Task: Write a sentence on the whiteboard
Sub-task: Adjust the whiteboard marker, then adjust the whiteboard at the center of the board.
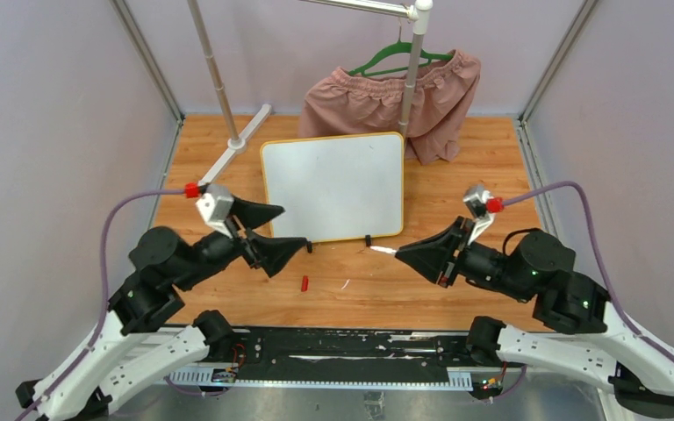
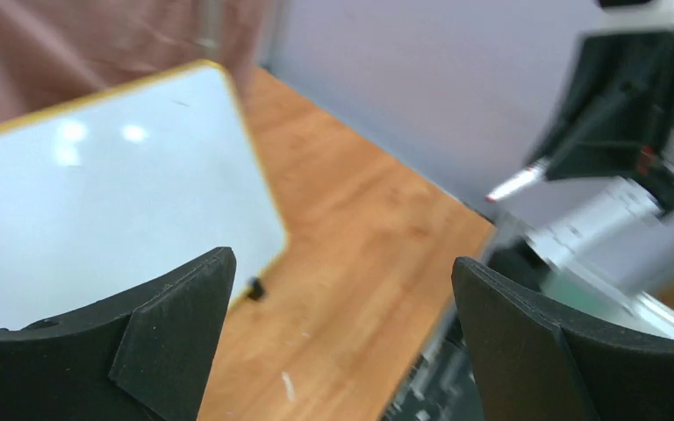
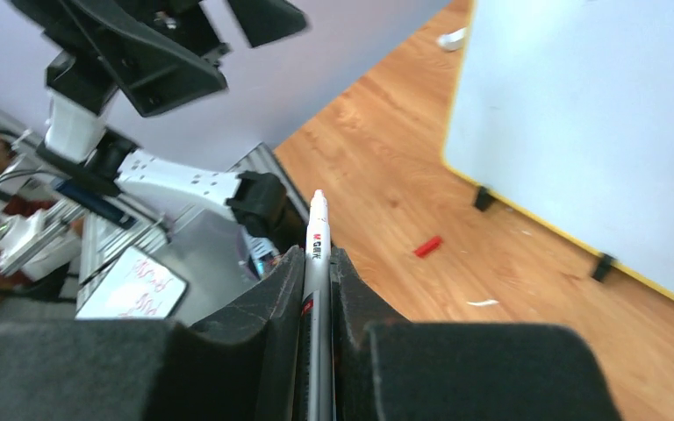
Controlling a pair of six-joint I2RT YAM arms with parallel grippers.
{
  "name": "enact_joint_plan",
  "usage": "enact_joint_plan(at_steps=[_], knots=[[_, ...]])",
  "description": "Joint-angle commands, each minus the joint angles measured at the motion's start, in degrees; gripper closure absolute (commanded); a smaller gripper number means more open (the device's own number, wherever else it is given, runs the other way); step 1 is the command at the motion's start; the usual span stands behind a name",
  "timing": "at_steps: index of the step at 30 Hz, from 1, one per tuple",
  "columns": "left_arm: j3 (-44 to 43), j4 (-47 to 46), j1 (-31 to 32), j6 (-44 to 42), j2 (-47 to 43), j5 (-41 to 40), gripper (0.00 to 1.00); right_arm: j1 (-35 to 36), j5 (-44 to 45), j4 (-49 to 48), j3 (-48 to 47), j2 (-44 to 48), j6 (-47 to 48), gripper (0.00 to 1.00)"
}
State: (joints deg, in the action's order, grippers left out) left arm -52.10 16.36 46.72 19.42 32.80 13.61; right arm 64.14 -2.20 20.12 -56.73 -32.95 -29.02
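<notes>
**A:** Top external view, starting at the left: what is the left gripper (image 1: 286, 228) doing?

**B:** Its jaws are spread wide with nothing between them. It sits just beside the lower left corner of the whiteboard (image 1: 333, 184).

**A:** And the board itself?

**B:** It's at centre frame on the wooden table (image 1: 456, 281), with its two black clip feet along the lower edge. The face is blank, and no sentence shows on it.

**A:** Further right?

**B:** A small red piece (image 1: 304, 282) lies on the table below the board; it may be a cap. Then comes the right gripper (image 1: 401, 253), pinching a marker (image 1: 384, 251). The marker's long axis points toward frame left, nearly along the board's lower edge, and its tip is near the lower right corner.

**A:** So which arm writes?

**B:** The right one, I'd judge. The board lies up and left of the tip, so the pen has to swing up onto the face before any stroke.
</notes>
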Motion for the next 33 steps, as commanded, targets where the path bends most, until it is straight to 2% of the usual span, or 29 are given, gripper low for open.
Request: enact_joint_plan(at_steps=[1, 6, 11, 13, 15, 19, 21, 23, 25, 27, 29, 31, 33], knots=[[4.6, -1.2, 0.2, -3.5, -8.0, -29.0, 0.0, 0.4, 12.5, 9.7, -1.8, 5.3, 4.2, 1.0], [9.3, 2.8, 0.2, -7.0, -11.3, -44.2, 0.0, 0.4, 20.1, 15.2, -0.6, 9.5, 5.7, 1.0], [11.8, 7.4, 0.1, -6.0, -6.4, -56.2, 0.0, 0.3, 24.6, 16.6, 1.9, 10.9, 7.0, 1.0], [12.8, 7.2, -0.6, -4.8, -3.8, -57.7, 0.0, 0.4, 25.5, 16.6, 2.2, 10.7, 7.6, 1.0], [13.5, 6.2, -4.1, -2.9, -2.2, -52.1, 0.0, 0.4, 25.8, 16.6, 2.0, 10.4, 8.3, 1.0], [15.0, 3.7, -19.8, 3.4, -1.0, -33.4, 0.0, 0.4, 25.9, 16.6, 1.3, 9.6, 9.5, 1.0], [15.1, 2.9, -26.0, 4.9, -0.8, -27.3, 0.0, 0.4, 25.8, 16.6, 1.0, 9.1, 10.0, 1.0], [14.7, 1.7, -26.9, 4.0, 0.7, -26.6, 0.0, 0.4, 25.6, 16.3, 1.0, 8.8, 10.2, 1.0], [14.4, -0.6, -29.7, 4.6, 3.5, -20.8, 0.0, 0.4, 25.0, 15.6, 1.4, 8.6, 10.2, 1.0], [16.0, -5.8, -36.7, 8.1, 7.1, -7.9, 0.0, 0.4, 24.3, 15.1, 1.8, 8.5, 10.1, 1.0], [20.3, -17.3, -45.3, 15.7, 10.3, 5.0, 0.0, 0.4, 23.8, 14.7, 2.1, 8.5, 10.2, 1.0], [23.8, -24.8, -50.7, 20.7, 11.7, 9.3, 0.0, 0.4, 23.3, 14.7, 2.2, 8.5, 10.3, 1.0], [24.6, -26.6, -51.4, 21.2, 12.2, 8.0, 0.0, 0.3, 22.9, 14.7, 2.2, 8.7, 10.5, 1.0]])
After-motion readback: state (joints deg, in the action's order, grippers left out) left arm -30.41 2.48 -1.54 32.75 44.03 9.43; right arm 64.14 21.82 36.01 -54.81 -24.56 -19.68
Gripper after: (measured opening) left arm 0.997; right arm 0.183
